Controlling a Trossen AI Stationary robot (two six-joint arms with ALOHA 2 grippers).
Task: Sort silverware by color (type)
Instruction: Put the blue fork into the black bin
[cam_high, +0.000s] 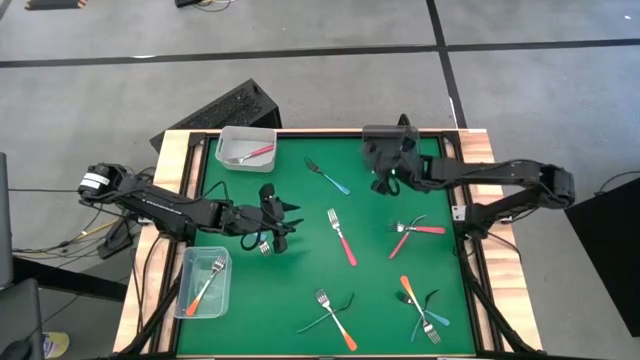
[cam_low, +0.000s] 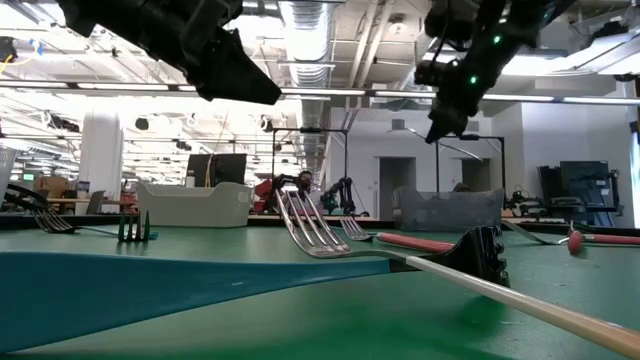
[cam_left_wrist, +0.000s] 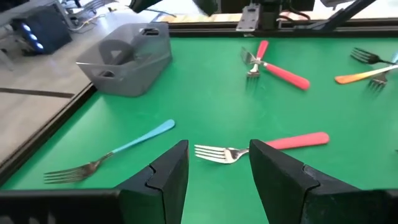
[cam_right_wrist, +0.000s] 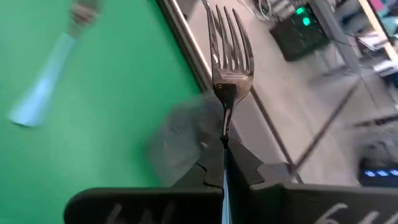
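My right gripper (cam_high: 384, 185) hangs above the far part of the green mat, beside the dark grey bin (cam_high: 390, 150), shut on a fork (cam_right_wrist: 230, 68) whose tines point away from it. My left gripper (cam_high: 290, 222) stands open above the mat's left half. Ahead of its fingers a red-handled fork (cam_left_wrist: 261, 146) and a blue-handled fork (cam_left_wrist: 112, 155) lie flat on the mat. More silverware lies flat: a red-handled pair (cam_high: 415, 232), an orange and teal pair (cam_high: 420, 305), another pair (cam_high: 335, 315). My right gripper pinches the fork's thin handle (cam_right_wrist: 224, 134) between its two fingers, just behind the silver neck. The handle runs along the fingers, and the head with its tines sticks out past the fingertips. The fork is lifted clear of the mat.
A clear bin (cam_high: 247, 147) at the far left holds a red fork. A second clear bin (cam_high: 205, 282) at the near left holds an orange fork. Wooden rails (cam_high: 180, 160) edge the mat. Open mat shows between the two arms.
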